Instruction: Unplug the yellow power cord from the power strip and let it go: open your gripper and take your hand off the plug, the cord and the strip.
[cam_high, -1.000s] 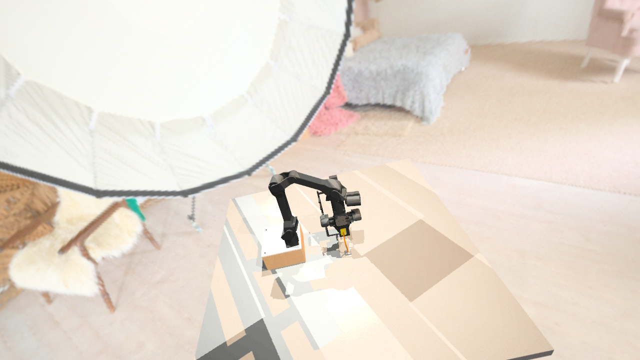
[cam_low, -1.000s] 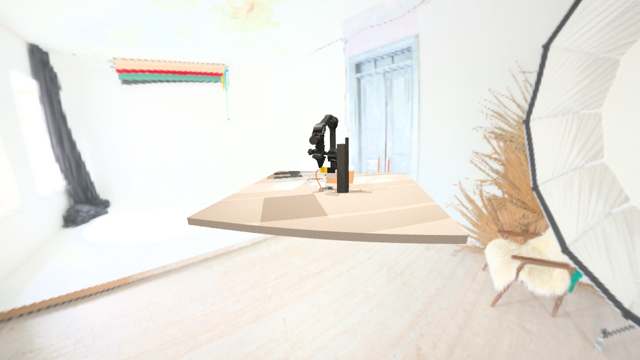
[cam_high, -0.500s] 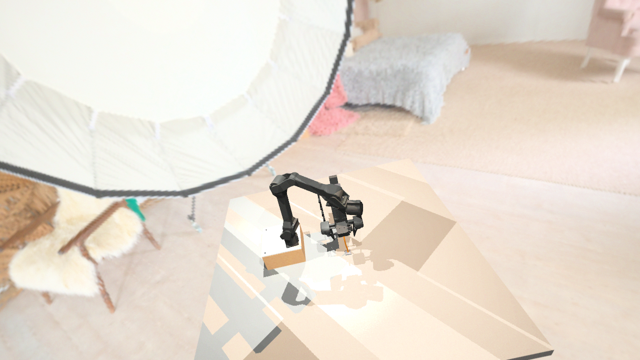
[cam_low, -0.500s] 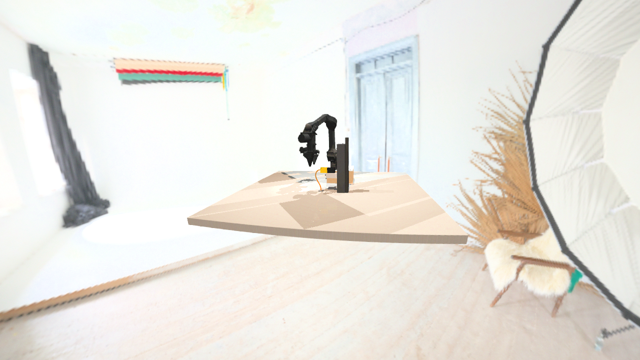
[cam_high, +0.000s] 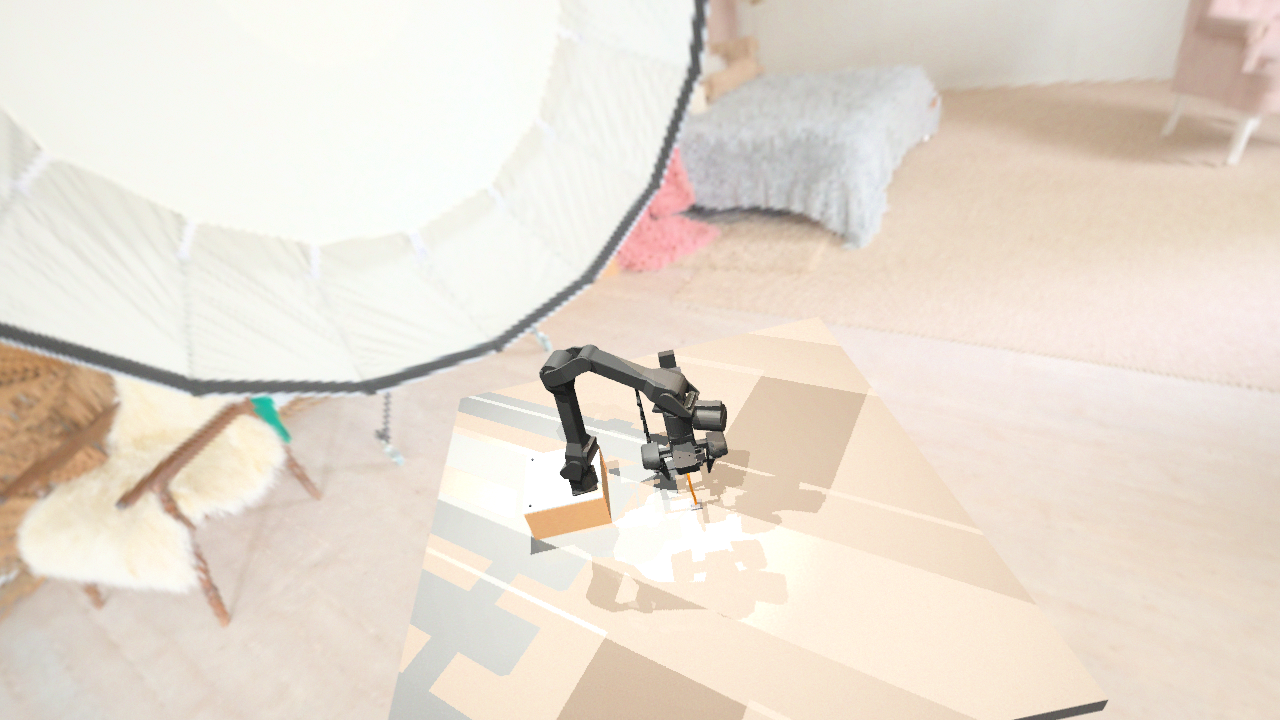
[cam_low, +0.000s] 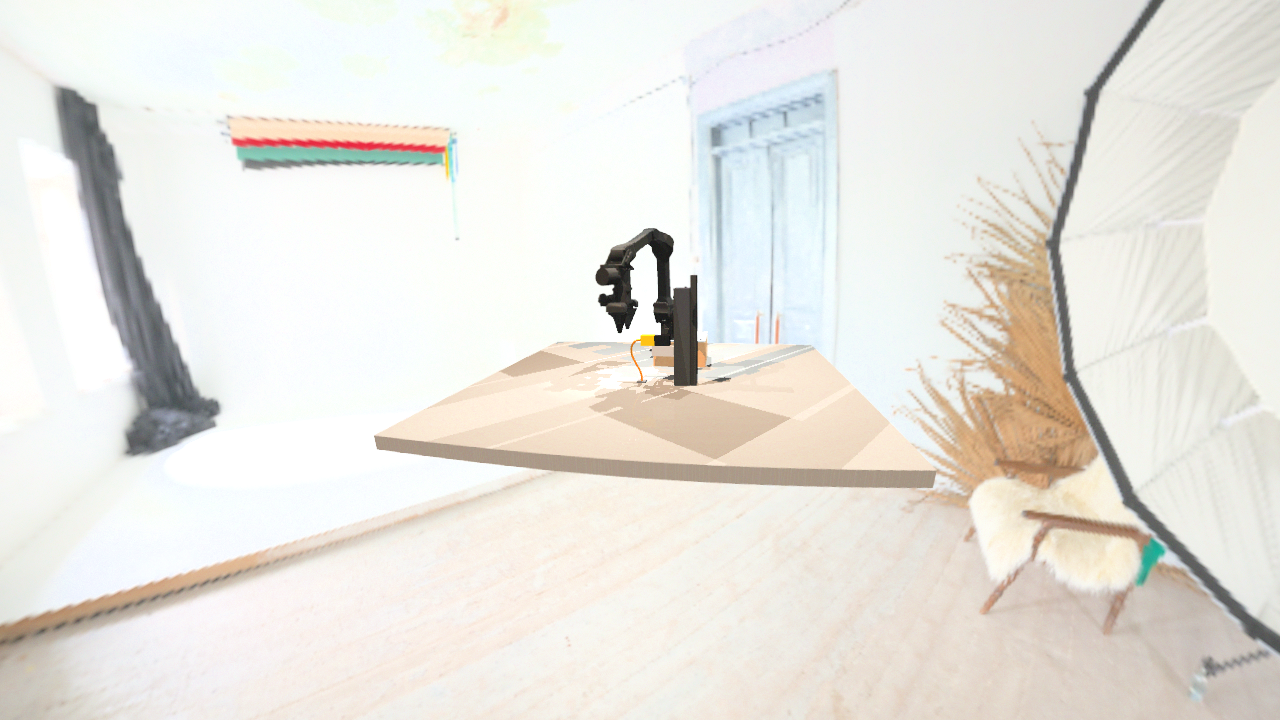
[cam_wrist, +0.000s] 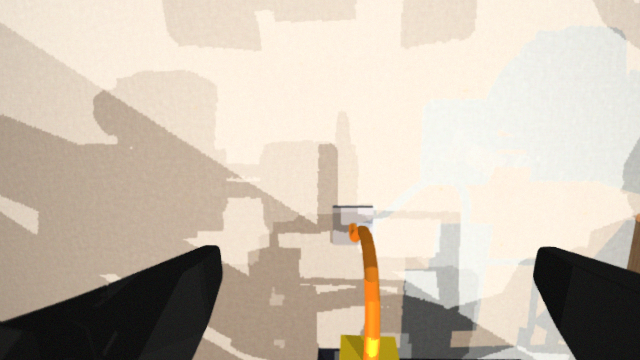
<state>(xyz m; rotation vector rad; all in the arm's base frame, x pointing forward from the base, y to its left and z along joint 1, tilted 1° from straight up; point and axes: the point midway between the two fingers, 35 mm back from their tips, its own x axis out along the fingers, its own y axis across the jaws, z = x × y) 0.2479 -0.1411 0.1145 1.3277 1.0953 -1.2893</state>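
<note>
In the wrist view my left finger (cam_wrist: 150, 295) sits at lower left, the yellow plug (cam_wrist: 369, 348) with its orange cord (cam_wrist: 371, 280) at bottom centre, untouched. My gripper (cam_wrist: 377, 263) is spread wide and empty. I judge it best to rise straight, snagging nothing.

Arm bent over, claw (cam_wrist: 375, 300) wide open, pointing down
</note>
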